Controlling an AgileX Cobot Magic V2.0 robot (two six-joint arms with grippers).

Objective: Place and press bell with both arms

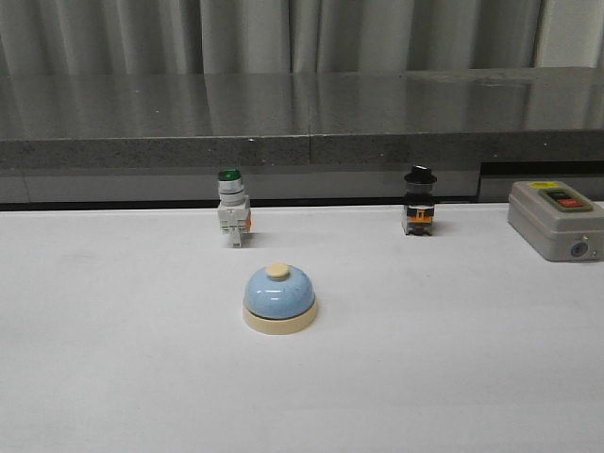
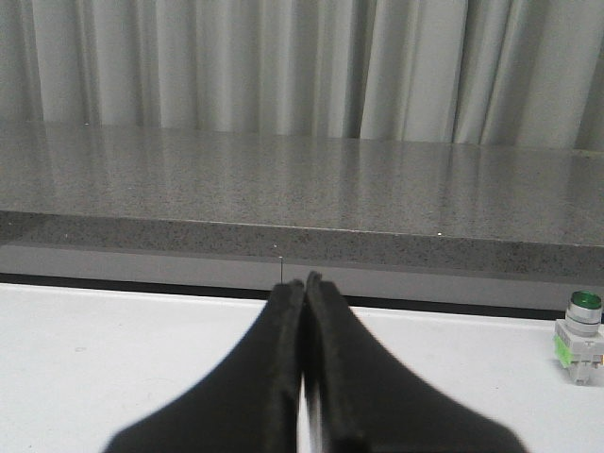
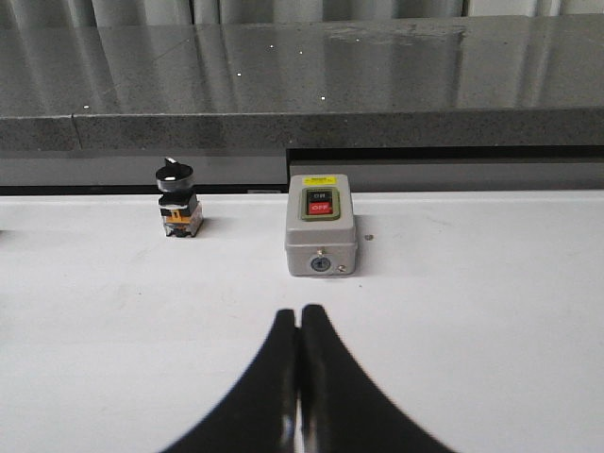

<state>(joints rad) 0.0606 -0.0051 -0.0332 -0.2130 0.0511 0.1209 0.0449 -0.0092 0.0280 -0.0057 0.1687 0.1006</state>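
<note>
Bell [image 1: 279, 298] sits alone toward the near middle of the white tabletop [image 1: 113, 359], its light-blue glossy dome resting on a cream round base with the cream button on top, upright and touching nothing else. Farther back and a little to its left stands a white push-button switch with a green cap [image 1: 232, 209]; farther back to the right stands a second small switch with a black knob [image 1: 420, 202], well apart from the first. At the far right edge a grey box with a red button [image 1: 557, 219] lies on the tabletop. Behind all of them runs a dark speckled stone ledge [image 1: 302, 118], with grey curtains [image 1: 283, 33] hanging beyond it. Neither arm shows in the front view. From the left wrist view, the left pincer [image 2: 305, 281] has its black fingers pressed together, holding nothing, over bare tabletop. From the right wrist view, the right pincer [image 3: 299, 313] is likewise pressed together and empty, with the grey box just beyond its tips.
</note>
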